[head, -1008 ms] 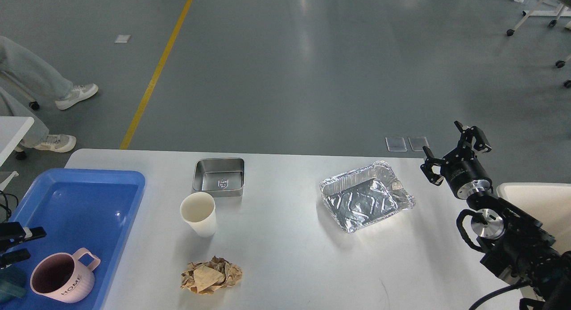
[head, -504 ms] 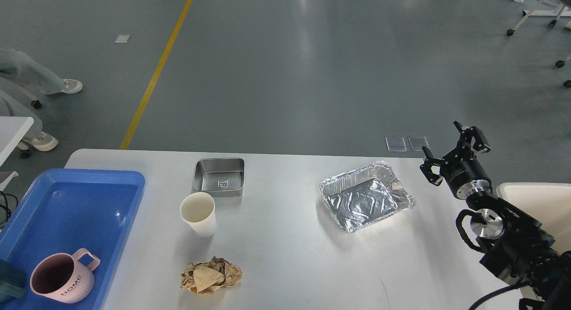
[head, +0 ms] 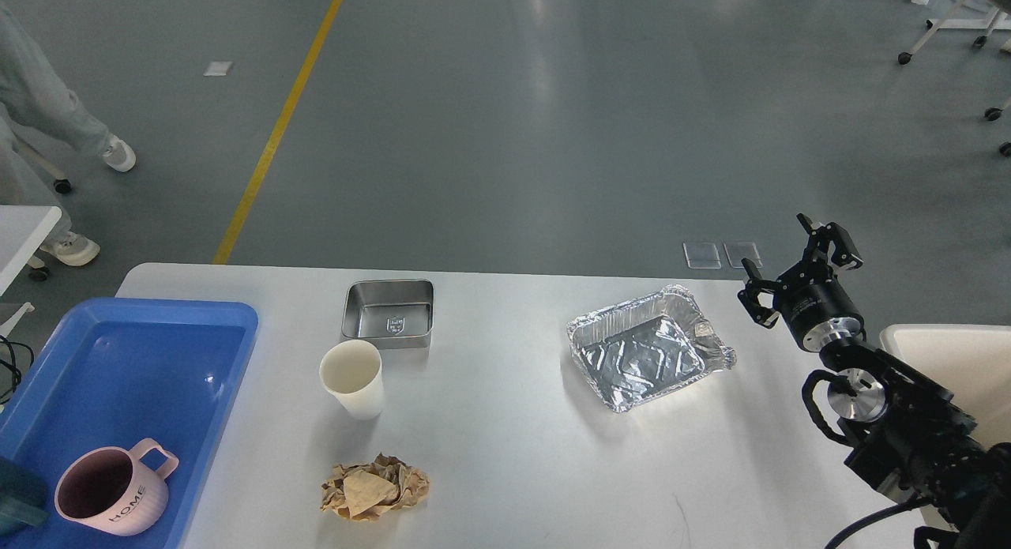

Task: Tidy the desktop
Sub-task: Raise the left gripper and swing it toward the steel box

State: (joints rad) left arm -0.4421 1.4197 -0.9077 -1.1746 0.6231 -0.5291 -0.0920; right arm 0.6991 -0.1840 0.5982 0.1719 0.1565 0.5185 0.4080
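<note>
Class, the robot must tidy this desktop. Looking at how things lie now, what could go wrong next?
1. The right gripper hovers open beside the foil tray; thin foil may crumple or slide when pinched.
2. The paper cup stands upright close to the steel tin; a reach there might tip it.
3. The crumpled paper could skid off the desktop.

A blue tray (head: 47, 375) sits at the left with a pink mug (head: 110, 498) marked HOME inside it. To its right stand a white paper cup (head: 352, 379), a square steel tin (head: 388, 313), crumpled brown paper (head: 373, 487) and a crinkled foil pan (head: 649, 347).
</note>
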